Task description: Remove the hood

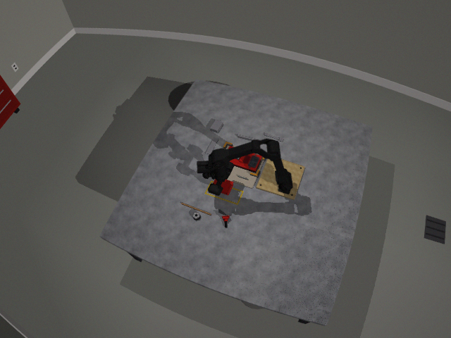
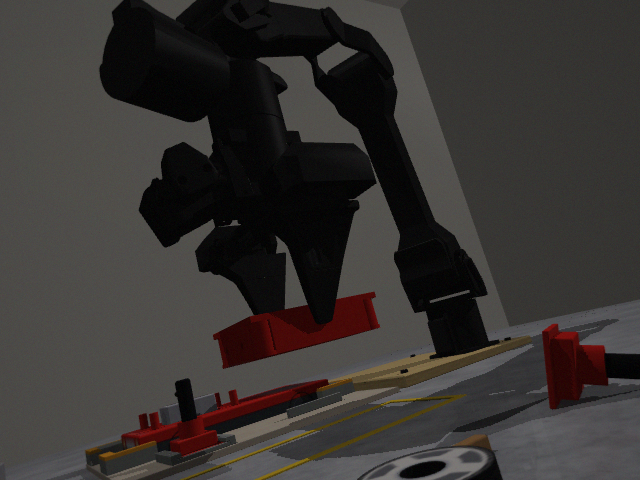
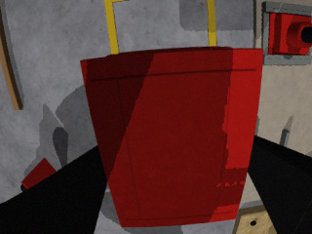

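Tool [image 2: 297, 304]: clamped on the hood, gripping its two long sides so the panel hangs nearly level.
Hood [image 2: 289, 333]: airborne, off the toy car [image 2: 227, 410], well above the surface [image 1: 276, 232].
Marked area [image 3: 162, 16]: yellow outline just ahead of the hood; likely needs more travel before lowering.

The arm [image 2: 392, 170] rises from its base, bends over at the elbow and drops its wrist straight down. The hand [image 2: 292, 304] points at the tabletop [image 2: 568, 439], fingers [image 2: 320, 279] clamped on the red hood [image 2: 268, 338], seemingly across its width, held aloft.
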